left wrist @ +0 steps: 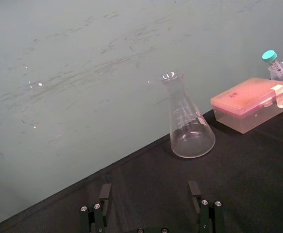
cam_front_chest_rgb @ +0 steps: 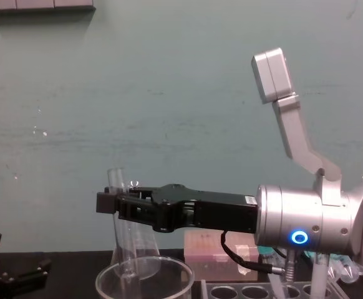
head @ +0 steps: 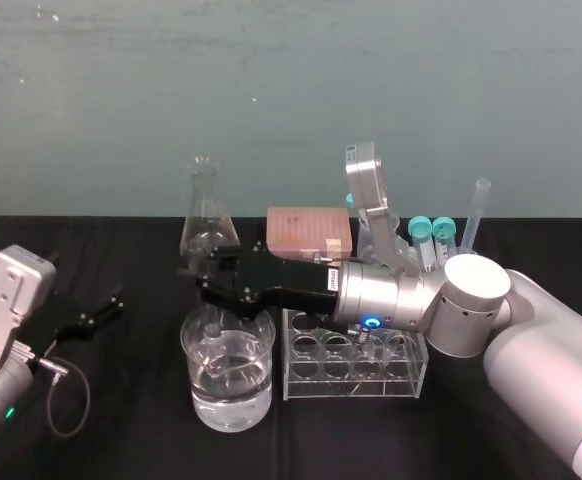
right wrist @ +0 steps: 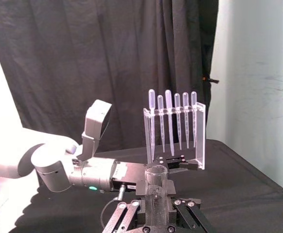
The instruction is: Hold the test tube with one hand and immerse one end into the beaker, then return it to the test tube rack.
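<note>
Test tube upright at the beaker, rack return not yet done

Test tube (right wrist: 156, 187) stands upright, clamped between the two fingers of the right hand (head: 203, 283), which reaches across from the right and hangs directly above the beaker (head: 256, 385). The tube's open rim points up. Its lower end seems to reach inside the beaker's rim, but I cannot tell whether it has met the liquid. By my reading the pick-up is done and the dip is in hand or close to it. Lifting out and setting the tube into the test tube rack (head: 301, 385) remain.

The rack sits just beside the beaker on the right, with open holes along its front, so the way back is short. A flask (head: 209, 215) stands close behind the beaker, a pink box (head: 309, 232) behind the rack, and capped tubes (head: 421, 228) at its far end. The left hand (head: 96, 315) is held above the bench (head: 121, 440), fingers apart, well away
</note>
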